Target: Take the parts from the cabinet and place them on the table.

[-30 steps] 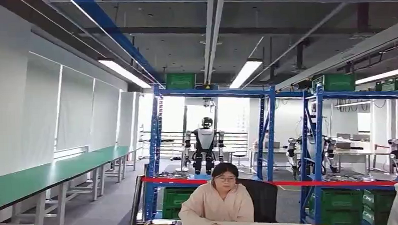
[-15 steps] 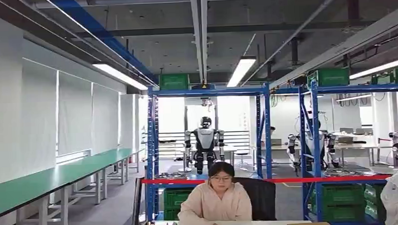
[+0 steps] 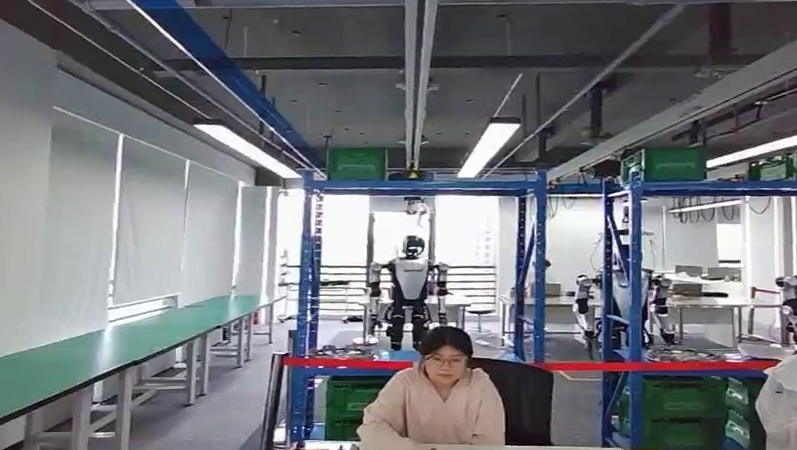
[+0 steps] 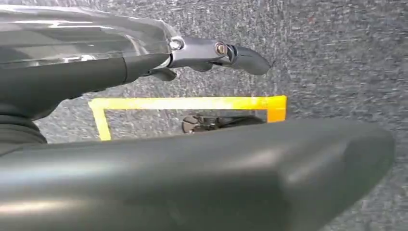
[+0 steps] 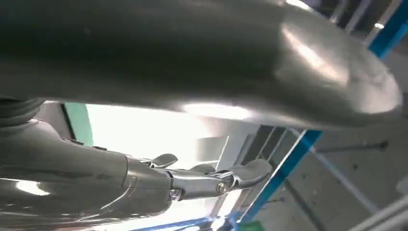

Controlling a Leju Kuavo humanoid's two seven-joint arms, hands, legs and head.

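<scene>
Early stage, by appearance: the left hand (image 4: 211,50) and right hand (image 5: 202,180) hang with fingers extended and loosely apart, holding nothing (no part taken yet), while the blue shelving (image 3: 427,284) stands well ahead behind a seated person (image 3: 436,399).

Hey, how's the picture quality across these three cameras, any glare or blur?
Head view: fairly sharp, but the windows behind the blue rack are blown out white. Left wrist view: the left hand is a soft close-up blur, while the yellow tape is crisper. Right wrist view: strong backlight and glare streaks on the right hand.
</scene>
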